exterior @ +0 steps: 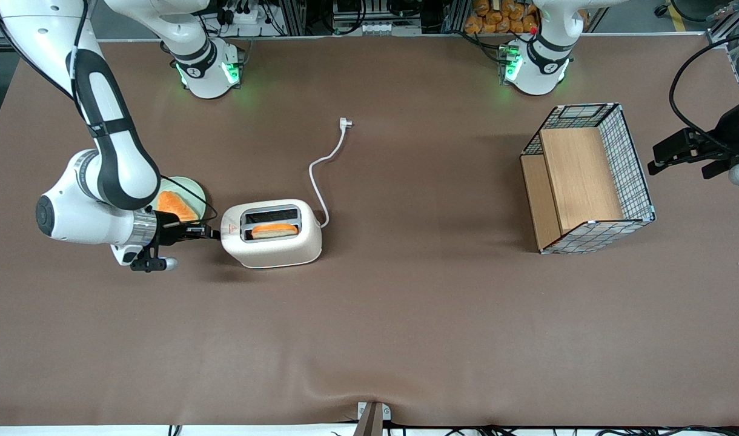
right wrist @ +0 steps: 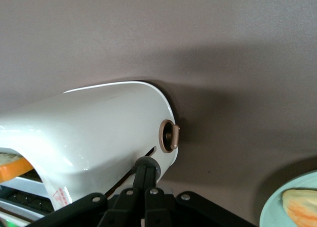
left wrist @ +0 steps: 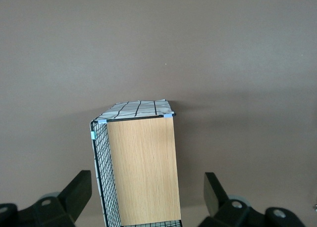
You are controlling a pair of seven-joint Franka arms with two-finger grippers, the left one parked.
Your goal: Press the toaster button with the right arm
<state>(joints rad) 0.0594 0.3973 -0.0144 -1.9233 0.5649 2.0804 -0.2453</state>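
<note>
Gripper (exterior: pixel 209 232) with fingers together, holding nothing, tip against the toaster's (exterior: pixel 272 233) narrow labelled end, near the counter's working-arm edge. Toaster button (right wrist: pixel 171 135) sits just beside the tip; toaster's long axis continues the gripper's line.

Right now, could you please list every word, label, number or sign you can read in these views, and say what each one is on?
No words or numbers can be read.
Red triangle warning label, on the toaster top, at the end beside the gripper: its small print is too small to read.
The same label in the right wrist view: a red outline only, unreadable.
The wire basket, plate and table carry no text.
</note>
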